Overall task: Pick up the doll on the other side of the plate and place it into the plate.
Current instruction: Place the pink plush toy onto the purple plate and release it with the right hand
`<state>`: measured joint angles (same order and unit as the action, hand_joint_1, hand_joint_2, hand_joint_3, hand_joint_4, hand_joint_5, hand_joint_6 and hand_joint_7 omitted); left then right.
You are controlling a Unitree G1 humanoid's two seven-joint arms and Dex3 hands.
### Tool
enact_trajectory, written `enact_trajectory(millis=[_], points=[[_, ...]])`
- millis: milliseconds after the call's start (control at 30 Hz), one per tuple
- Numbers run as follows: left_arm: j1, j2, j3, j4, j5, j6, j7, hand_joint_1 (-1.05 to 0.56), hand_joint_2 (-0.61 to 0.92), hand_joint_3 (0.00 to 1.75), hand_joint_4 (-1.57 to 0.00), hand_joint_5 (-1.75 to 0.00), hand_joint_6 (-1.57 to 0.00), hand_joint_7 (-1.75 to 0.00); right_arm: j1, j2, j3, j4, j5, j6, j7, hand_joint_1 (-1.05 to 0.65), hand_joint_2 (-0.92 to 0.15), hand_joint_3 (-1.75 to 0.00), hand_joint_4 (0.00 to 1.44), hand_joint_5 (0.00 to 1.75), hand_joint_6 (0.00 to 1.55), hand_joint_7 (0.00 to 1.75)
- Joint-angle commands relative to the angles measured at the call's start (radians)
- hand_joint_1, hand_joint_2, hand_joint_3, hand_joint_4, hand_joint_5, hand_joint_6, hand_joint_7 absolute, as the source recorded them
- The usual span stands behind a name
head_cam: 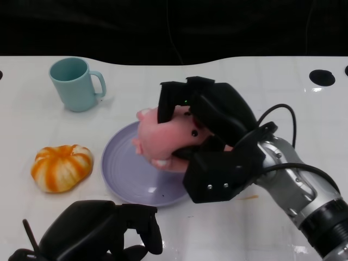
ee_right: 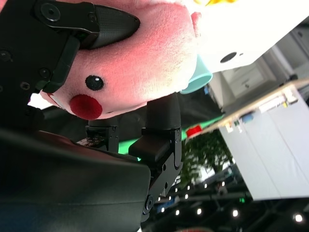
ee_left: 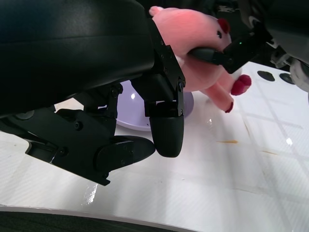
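A pink plush doll (head_cam: 159, 138) with red cheeks hangs over the right part of the lilac plate (head_cam: 122, 174), gripped by my right hand (head_cam: 209, 133), whose black fingers wrap over its top and side. In the left wrist view the doll (ee_left: 203, 53) is lifted above the plate (ee_left: 130, 104), its red-tipped feet hanging free. The right wrist view shows the doll's face (ee_right: 140, 58) pressed between the fingers (ee_right: 96, 24). My left hand (head_cam: 100, 231) hovers near the table's front edge, its fingers curled in with nothing in them.
A teal mug (head_cam: 74, 83) stands at the back left. An orange and white pumpkin (head_cam: 61, 167) lies left of the plate. A small brown smear (head_cam: 251, 197) marks the table to the right of the plate. The white table (head_cam: 272, 87) ends at a dark back edge.
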<state>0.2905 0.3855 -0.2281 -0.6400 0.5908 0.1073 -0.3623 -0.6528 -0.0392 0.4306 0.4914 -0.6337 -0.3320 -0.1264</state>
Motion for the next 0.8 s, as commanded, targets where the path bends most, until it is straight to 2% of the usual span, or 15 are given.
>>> enact_trajectory(millis=[33,267,400,433,467,500,533,567,633,733,800], points=[[-0.007,0.004,0.001,0.002,0.004,0.005,-0.007,-0.20,0.69,0.71,-0.73,-1.39,-0.79,-1.08,-0.045,0.025,0.020,0.025,-0.008,0.015,0.002,-0.21,-0.22,-1.45,1.00,1.75,0.75,1.75],[-0.005,-0.001,-0.001,0.007,0.000,-0.001,0.000,-0.20,0.70,0.71,-0.74,-1.38,-0.79,-1.07,-0.084,0.077,0.053,0.079,-0.014,0.049,0.012,-0.22,-0.23,-1.37,0.97,1.75,0.76,1.66],[-0.008,-0.002,-0.005,0.011,0.007,-0.006,0.004,-0.20,0.71,0.71,-0.74,-1.37,-0.78,-1.08,-0.097,0.093,0.053,0.093,0.002,0.072,0.048,-0.22,-0.29,-1.25,0.92,1.75,0.80,1.28],[-0.009,-0.003,-0.005,0.013,0.007,-0.008,0.006,-0.20,0.71,0.72,-0.75,-1.38,-0.78,-1.08,-0.099,0.094,0.053,0.093,0.006,0.079,0.064,-0.26,-0.42,-0.99,0.82,1.70,0.79,0.96],[-0.009,-0.003,-0.005,0.014,0.005,-0.009,0.006,-0.20,0.71,0.72,-0.75,-1.38,-0.78,-1.08,-0.101,0.094,0.054,0.091,0.008,0.087,0.081,-0.27,-0.50,-0.82,0.77,1.66,0.82,0.77],[-0.009,-0.004,-0.005,0.014,0.004,-0.007,0.005,-0.20,0.71,0.72,-0.75,-1.38,-0.78,-1.08,-0.105,0.086,0.061,0.087,0.007,0.089,0.108,-0.30,-0.58,-0.69,0.72,1.53,0.81,0.61],[-0.010,-0.005,-0.006,0.013,0.004,-0.005,0.003,-0.20,0.70,0.72,-0.74,-1.38,-0.78,-1.08,-0.109,0.077,0.068,0.082,0.005,0.091,0.134,-0.37,-0.70,-0.50,0.53,1.15,0.70,0.38],[-0.011,-0.005,-0.007,0.010,0.004,-0.001,-0.002,-0.20,0.70,0.72,-0.74,-1.38,-0.78,-1.08,-0.112,0.067,0.076,0.073,-0.001,0.097,0.163,-0.42,-0.80,-0.33,0.48,0.90,0.65,0.26],[-0.014,-0.005,-0.007,0.009,0.005,0.001,-0.004,-0.20,0.70,0.72,-0.73,-1.37,-0.78,-1.08,-0.115,0.050,0.090,0.047,-0.010,0.117,0.226,-0.59,-0.90,-0.19,0.27,0.58,0.44,0.07],[-0.014,-0.006,-0.009,0.010,0.009,0.001,-0.001,-0.19,0.69,0.71,-0.74,-1.35,-0.78,-1.07,-0.108,0.034,0.103,0.009,-0.012,0.136,0.285,-0.74,-0.92,-0.17,0.06,0.51,0.25,0.01],[-0.015,-0.004,-0.008,0.016,0.006,-0.007,0.002,-0.18,0.69,0.71,-0.75,-1.35,-0.78,-1.07,-0.103,0.024,0.108,-0.015,-0.016,0.146,0.314,-0.79,-0.92,-0.18,0.01,0.50,0.20,0.00]])
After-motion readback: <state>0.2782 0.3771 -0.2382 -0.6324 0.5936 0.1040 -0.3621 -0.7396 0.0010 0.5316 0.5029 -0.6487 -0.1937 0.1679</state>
